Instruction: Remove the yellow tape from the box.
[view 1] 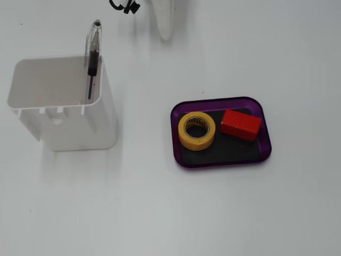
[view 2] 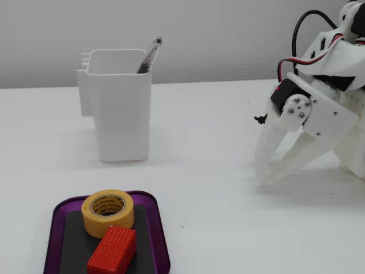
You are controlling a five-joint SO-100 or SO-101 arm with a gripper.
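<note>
I see the yellow tape (view 1: pixel 196 130) lying flat inside the box (view 1: pixel 184 110), at its left end in the fixed view from above, with a red block (view 1: pixel 241 124) just beside it. In the low fixed view, the box's near edge is cut off by the frame. A white container (view 2: pixel 120 105) holding a pen (view 2: pixel 148 56) stands well apart. My gripper (view 2: pixel 270 178) points down at the table, far from the box, fingers closed and holding nothing; the arm's upper part runs out of frame.
</note>
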